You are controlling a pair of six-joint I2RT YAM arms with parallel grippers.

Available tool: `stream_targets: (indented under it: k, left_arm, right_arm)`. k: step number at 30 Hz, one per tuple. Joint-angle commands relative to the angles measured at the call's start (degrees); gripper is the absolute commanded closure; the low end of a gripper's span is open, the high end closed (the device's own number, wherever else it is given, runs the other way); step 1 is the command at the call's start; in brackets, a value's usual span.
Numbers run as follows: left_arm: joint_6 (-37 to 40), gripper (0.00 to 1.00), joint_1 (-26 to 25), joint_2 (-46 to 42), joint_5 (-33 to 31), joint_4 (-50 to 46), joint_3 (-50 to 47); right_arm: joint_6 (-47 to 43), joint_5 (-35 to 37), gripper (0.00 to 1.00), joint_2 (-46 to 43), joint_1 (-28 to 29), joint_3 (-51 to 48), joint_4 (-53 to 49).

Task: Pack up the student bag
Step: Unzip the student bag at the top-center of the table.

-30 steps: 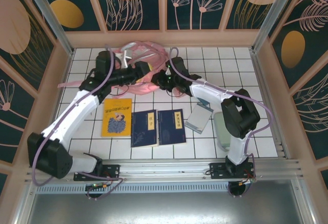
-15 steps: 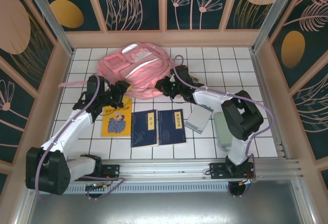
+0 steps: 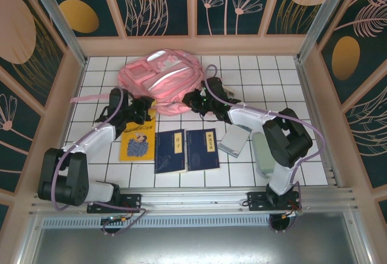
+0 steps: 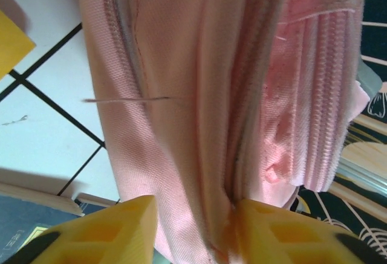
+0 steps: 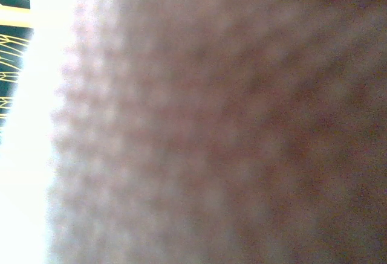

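The student bag [image 3: 158,77], large and pink with silvery strips, lies spread flat on the white tiles at the back. My left gripper [image 3: 145,104] is at its near left edge. In the left wrist view the yellow fingers [image 4: 124,228] stand close on either side of a fold of the pink fabric [image 4: 181,95] beside a zip, closing on it. My right gripper [image 3: 191,101] is at the bag's near right edge. Blurred pink fabric [image 5: 230,125] lies against the right wrist lens and hides the fingers.
A yellow book [image 3: 138,138], two dark blue books [image 3: 171,151] [image 3: 202,149] and a grey notebook [image 3: 234,138] lie in a row in front of the bag. A grey-green flat item [image 3: 261,152] lies by the right arm. Wooden walls [image 3: 66,95] enclose the table.
The bag, bunched up between the arms a second ago, now lies spread flat. My left arm drew back to the bag's near left edge and its jaws narrowed onto the fabric. The right arm barely moved.
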Motion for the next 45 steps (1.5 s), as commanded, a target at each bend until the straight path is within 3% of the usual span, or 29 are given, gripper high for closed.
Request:
stream_targets:
  k: [1,4,5,8,11,16,19,23,26,30,35,38,40,45]
  left_arm:
    - [-3.4,0.75,1.0,1.6,-2.1,4.8,1.9]
    - [-2.4,0.98,1.6,2.0,-2.4,3.8,3.2]
    - [-1.7,1.00,1.9,2.0,-2.3,2.9,4.0]
    - [1.7,1.00,3.4,1.4,-1.5,-0.6,6.4]
    - [6.3,1.00,5.4,0.3,-1.3,-5.3,8.4]
    - [14.5,1.00,7.8,0.9,2.4,-11.6,12.3]
    - [20.3,1.00,7.8,1.3,2.9,-16.2,15.1]
    - [23.1,1.00,7.8,-0.2,2.5,-18.3,16.5]
    - [21.6,1.00,7.8,-0.8,4.1,-15.4,15.0]
    - [20.4,1.00,7.8,-0.1,5.3,-14.4,15.0]
    - [17.2,1.00,7.8,-0.6,7.0,-10.5,12.0]
    - [15.5,1.00,7.8,-1.5,7.1,-9.0,10.7]
    - [14.9,1.00,7.8,-1.8,7.5,-8.0,10.3]
    - [13.0,1.00,7.8,-1.8,8.3,-6.5,9.8]
  right_arm:
    - [-2.7,-3.7,1.00,-2.4,2.4,-0.4,2.8]
    - [-6.1,-2.9,1.00,-2.4,2.9,-0.2,0.3]
    - [-7.4,-2.7,1.00,-2.5,2.9,-0.1,-1.0]
    - [-15.0,-3.0,0.95,-3.9,2.6,1.0,-6.3]
    - [-24.9,-2.6,0.80,-6.6,2.3,2.5,-13.7]
    - [-36.3,0.7,0.72,-16.0,2.4,-0.2,-21.2]
    - [-40.7,-2.7,0.68,-22.6,3.1,-5.4,-15.9]
    - [-49.8,-10.2,0.50,-30.6,5.5,-11.3,-9.0]
    - [-56.3,-11.9,0.51,-30.1,7.2,-7.3,-14.3]
    - [-64.2,-22.9,0.54,-27.0,7.0,0.9,-22.9]
    - [-75.7,-11.1,0.56,-20.3,7.7,10.3,-33.1]
    - [-70.9,-8.5,0.50,-13.4,7.0,18.1,-34.9]
    - [-64.8,-11.7,0.49,-9.0,7.1,23.1,-35.7]
    - [-58.2,-9.8,0.47,-8.2,9.8,21.9,-29.8]
